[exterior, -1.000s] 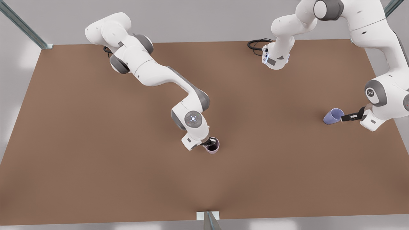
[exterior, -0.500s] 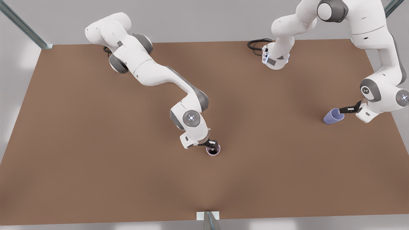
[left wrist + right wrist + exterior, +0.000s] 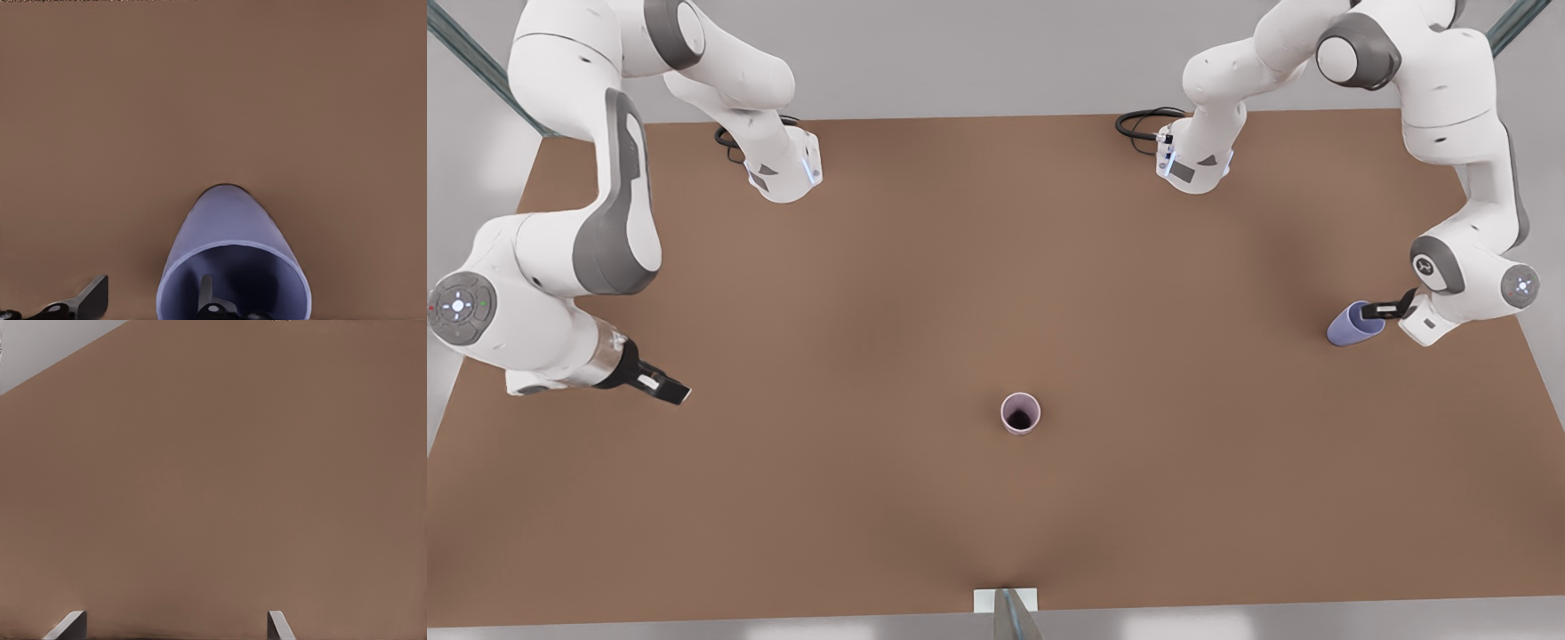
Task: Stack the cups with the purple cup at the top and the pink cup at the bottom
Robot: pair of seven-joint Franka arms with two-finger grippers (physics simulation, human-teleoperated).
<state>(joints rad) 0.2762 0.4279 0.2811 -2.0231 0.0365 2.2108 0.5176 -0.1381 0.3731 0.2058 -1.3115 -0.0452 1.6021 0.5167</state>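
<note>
One finger of our left end effector [image 3: 1385, 310] sits inside the tilted purple cup [image 3: 1352, 324], jaws apart; we close on its wall, lift level toward the pink cup [image 3: 1020, 413]. Our right end effector [image 3: 660, 386] waits spread at frame left above the counter [image 3: 871, 293].

A: Pink cup [image 3: 1020, 413]?
B: Upright on the tabletop [image 3: 996, 267], mouth up, dark inside. Sits nr the middle of the front view, a bit below it. Pale mauve, tapered, no handle. Nothing touching it.
A: Purple cup [image 3: 1353, 324]?
B: Nr the front view's right edge, abt mid-height. Bluish lavender, darker blue inside. Looks tilted, mouth toward that right edge. In the left wrist view [image 3: 233, 267] its open mouth faces the cam, base pointing away.
A: The two cups together?
B: No, well apart.
</note>
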